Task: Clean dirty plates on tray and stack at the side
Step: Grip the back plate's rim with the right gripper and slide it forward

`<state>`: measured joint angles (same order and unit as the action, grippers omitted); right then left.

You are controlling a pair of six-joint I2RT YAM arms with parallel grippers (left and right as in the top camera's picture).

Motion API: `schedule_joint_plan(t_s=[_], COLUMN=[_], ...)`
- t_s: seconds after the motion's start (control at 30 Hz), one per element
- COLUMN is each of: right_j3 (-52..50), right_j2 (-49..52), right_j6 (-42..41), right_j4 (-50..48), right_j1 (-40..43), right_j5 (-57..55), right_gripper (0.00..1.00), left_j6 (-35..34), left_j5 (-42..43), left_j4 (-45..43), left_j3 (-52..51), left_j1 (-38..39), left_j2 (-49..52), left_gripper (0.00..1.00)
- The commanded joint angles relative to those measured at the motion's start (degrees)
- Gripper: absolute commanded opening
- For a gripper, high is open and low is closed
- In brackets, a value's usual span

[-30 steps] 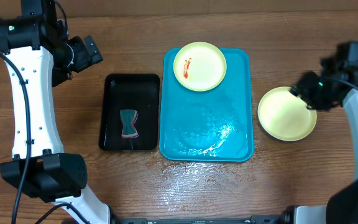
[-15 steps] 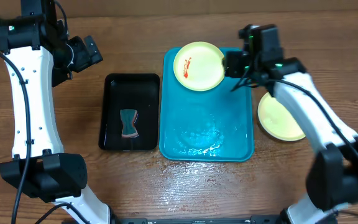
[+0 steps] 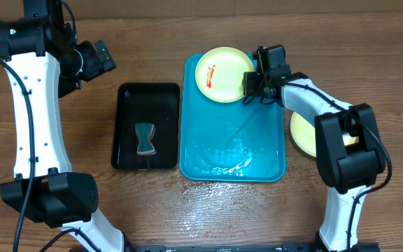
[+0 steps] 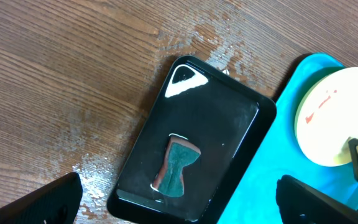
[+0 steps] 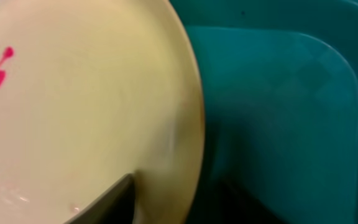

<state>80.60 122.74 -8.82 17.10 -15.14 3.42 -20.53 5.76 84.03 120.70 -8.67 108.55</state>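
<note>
A plate with a red sauce smear lies at the far end of the turquoise tray. It fills the left half of the right wrist view. My right gripper is at this plate's right rim. It is open, with one finger over the plate's inside and the other outside and below the rim. Another plate, partly hidden by my right arm, sits on the table right of the tray. My left gripper is open and empty, high above the table's left side.
A black tray holding a teal and brown sponge stands left of the turquoise tray; both also show in the left wrist view. Water glistens in the turquoise tray's near half and on the wood in front.
My right arm has swung from the plate on the table at the right over to the smeared plate's right rim. The left arm has not moved.
</note>
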Motion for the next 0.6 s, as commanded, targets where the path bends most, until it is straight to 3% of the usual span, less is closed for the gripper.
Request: schedule_joint_plan(t_s=[0.0,0.03,0.3,0.57], right_j3=[0.4,0.5,0.5,0.5], right_j2=[0.8,0.5,-7.4,-26.1], right_j6=[-0.1,-0.1,-3.6,-3.6], right_j4=[-0.5,-0.5,7.0,29.4], right_j1=[0.1,0.2,2.1,2.6], right_j5=[-0.5,-0.4,-0.3,-0.3], right_gripper=[0.14,0.04,0.04,0.04], left_j6=[1.2,1.3,1.3,1.3], left_j5=[-0.4,-0.4,-0.4,-0.4], left_j4=[-0.1,-0.1,-0.1,-0.1], left_j3=[1.1,1.1,1.1,1.1], left_j1=[-0.3,-0.3,-0.3,-0.3], left_j2=[-1.2,-1.2,-1.2,-1.2], left_gripper=[1.0,1.0,1.0,1.0])
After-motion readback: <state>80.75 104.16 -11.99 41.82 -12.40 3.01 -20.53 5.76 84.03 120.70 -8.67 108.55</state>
